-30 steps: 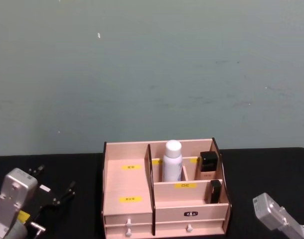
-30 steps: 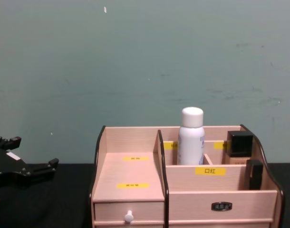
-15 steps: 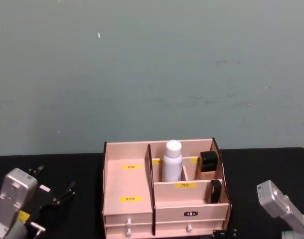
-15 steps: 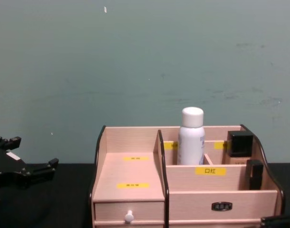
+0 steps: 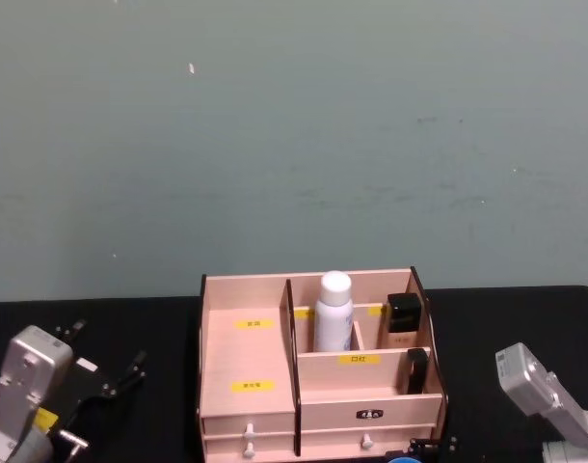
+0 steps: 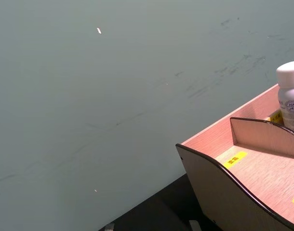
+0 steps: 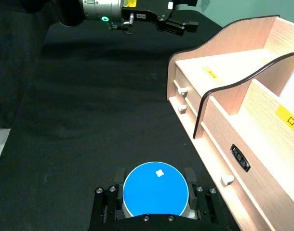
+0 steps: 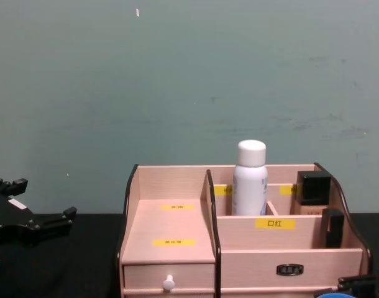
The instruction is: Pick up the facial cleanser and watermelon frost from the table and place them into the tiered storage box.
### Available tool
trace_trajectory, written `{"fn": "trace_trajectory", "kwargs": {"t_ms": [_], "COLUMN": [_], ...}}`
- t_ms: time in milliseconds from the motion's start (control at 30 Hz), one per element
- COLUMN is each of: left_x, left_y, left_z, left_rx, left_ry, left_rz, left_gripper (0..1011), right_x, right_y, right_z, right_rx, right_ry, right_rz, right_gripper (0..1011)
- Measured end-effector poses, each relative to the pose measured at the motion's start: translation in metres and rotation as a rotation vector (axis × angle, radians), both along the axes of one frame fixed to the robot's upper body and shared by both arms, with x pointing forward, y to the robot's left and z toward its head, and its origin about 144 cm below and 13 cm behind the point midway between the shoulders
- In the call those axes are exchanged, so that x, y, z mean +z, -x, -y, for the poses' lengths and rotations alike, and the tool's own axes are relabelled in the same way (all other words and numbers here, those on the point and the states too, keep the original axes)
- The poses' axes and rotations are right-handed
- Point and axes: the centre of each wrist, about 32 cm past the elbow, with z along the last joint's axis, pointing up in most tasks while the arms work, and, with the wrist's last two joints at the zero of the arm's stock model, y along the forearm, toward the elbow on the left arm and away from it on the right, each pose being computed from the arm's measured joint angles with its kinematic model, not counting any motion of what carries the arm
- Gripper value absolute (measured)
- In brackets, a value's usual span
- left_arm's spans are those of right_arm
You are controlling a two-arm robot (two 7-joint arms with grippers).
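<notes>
My right gripper (image 7: 154, 179) grips a round blue-lidded jar (image 7: 155, 190) beside the light wooden tiered storage box (image 7: 219, 132); lifting could clip its drawers (image 7: 181, 98). My left gripper (image 5: 109, 345) hangs open.

storage box (image 5: 251, 362): pale wood, dark edges | bottle (image 5: 334, 313): white | jar (image 7: 155, 188): blue top

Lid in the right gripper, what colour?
Blue lid, held by the right gripper; right wrist view.

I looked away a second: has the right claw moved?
Yes. The right gripper, shut on a blue-lidded container, has come up into the chest view, by the tiered storage box's lower right corner.
</notes>
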Motion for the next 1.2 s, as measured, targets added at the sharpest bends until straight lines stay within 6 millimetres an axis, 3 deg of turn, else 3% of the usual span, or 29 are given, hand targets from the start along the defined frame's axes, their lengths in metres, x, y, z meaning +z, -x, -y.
{"fn": "trace_trajectory", "kwargs": {"t_ms": [1200], "left_x": [0.000], "left_y": [0.000], "left_z": [0.000], "left_rx": [0.000], "left_ry": [0.000], "left_rz": [0.000], "left_gripper": [1001], "right_x": [0.025], "right_y": [-0.016], "right_z": [-0.032], "right_rx": [0.108], "right_ry": [-0.048], "right_rz": [0.069], "right_gripper": [743]}}
